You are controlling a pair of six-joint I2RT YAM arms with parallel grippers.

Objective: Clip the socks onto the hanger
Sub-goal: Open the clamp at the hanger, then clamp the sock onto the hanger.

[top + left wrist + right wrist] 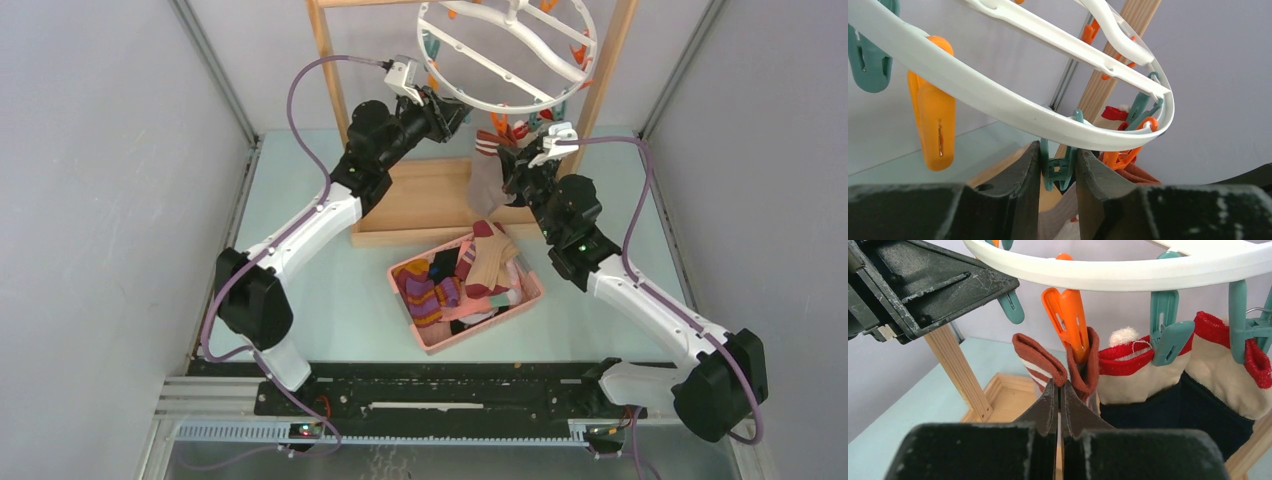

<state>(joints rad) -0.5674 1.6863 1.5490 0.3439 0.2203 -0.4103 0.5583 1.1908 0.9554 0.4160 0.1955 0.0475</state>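
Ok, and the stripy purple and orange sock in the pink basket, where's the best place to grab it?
Probably pinch the purple and orange sock around its middle, coming straight down from above. It lies flat on top, along the left wall of the pink basket, so nothing covers it. The basket's walls would likely block a grab from the side.

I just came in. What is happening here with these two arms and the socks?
The right end effector is shut on the cuff of a maroon striped sock, held up at the white hanger, where an orange clip seems to bite that cuff. The left end effector squeezes a teal clip on the rim. Two navy socks hang clipped; more lie in the pink basket.
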